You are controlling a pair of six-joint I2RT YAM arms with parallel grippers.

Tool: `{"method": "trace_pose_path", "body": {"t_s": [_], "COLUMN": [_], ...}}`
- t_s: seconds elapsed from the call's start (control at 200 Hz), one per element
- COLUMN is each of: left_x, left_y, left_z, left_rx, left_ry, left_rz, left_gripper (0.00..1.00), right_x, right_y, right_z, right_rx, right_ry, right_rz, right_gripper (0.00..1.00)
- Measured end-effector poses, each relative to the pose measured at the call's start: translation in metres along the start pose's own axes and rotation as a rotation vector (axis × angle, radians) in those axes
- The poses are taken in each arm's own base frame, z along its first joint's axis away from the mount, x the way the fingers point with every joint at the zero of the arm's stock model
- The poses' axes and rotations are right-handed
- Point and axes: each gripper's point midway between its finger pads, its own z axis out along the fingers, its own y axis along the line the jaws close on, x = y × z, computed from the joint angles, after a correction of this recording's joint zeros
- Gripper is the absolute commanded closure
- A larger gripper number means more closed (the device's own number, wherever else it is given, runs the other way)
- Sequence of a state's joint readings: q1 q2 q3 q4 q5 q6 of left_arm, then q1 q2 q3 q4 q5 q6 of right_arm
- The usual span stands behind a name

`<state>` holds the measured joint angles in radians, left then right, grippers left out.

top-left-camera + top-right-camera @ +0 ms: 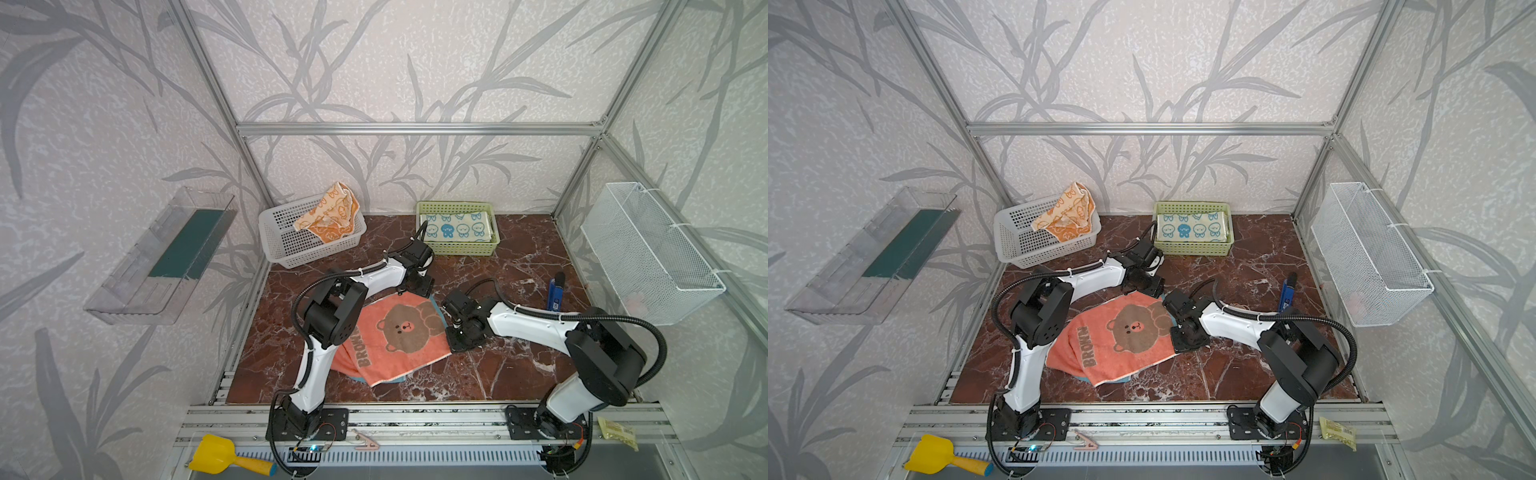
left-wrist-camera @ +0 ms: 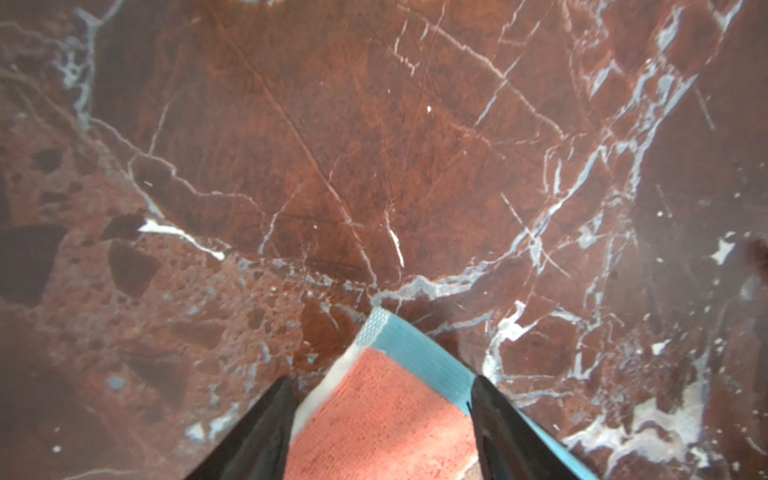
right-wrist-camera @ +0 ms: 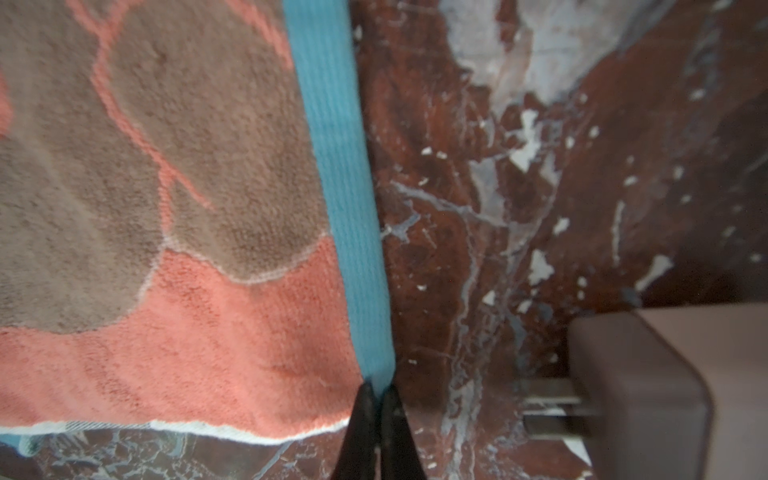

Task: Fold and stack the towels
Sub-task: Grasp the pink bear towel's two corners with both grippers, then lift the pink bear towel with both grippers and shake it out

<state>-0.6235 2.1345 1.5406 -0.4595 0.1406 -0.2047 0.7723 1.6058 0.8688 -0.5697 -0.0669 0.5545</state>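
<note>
Where the blue hem reaches a corner, the right claw (image 3: pixel 376 388) is pinched tight on the coral bear towel (image 1: pixel 399 332). The left claw (image 2: pixel 380 382) stands wide, its tips straddling another corner of that towel. The towel lies in loose layers on the marble surface (image 1: pixel 498 365) between the arms. Farther back, an orange bunny towel (image 1: pixel 328 216) slumps crumpled over the white basket (image 1: pixel 291 245), and a folded blue bunny towel (image 1: pixel 453 228) sits in the green basket (image 1: pixel 461 249).

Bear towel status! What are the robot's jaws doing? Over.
Left jaws open astride a corner of the bear towel. Right jaws shut on its blue edge. Towel lies on the table; blue object well aside.
</note>
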Motion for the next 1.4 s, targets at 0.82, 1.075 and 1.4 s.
{"method": "trace_pose_path", "body": {"t_s": [0.82,1.075,1.4], "left_x": [0.021,-0.014,-0.047], "left_y": [0.006,-0.005,-0.009], "left_z": [-0.007,-0.08,-0.228], "left_rx": [-0.022,0.029,0.036], "left_ry": [0.052,-0.117,-0.516], "left_rz": [-0.028,-0.016,0.018], "left_gripper": [1.0,1.0,1.0], "right_x": [-0.008,-0.023,-0.052], "right_y": [-0.001,-0.003,0.005], "right_z": [-0.003,-0.032,-0.081], "right_rx": [0.026,0.061,0.071], "right_ry": [-0.016,-0.099,-0.217], "right_rz": [-0.021,-0.047,-0.104], "right_gripper": [1.0,1.0,1.0]}}
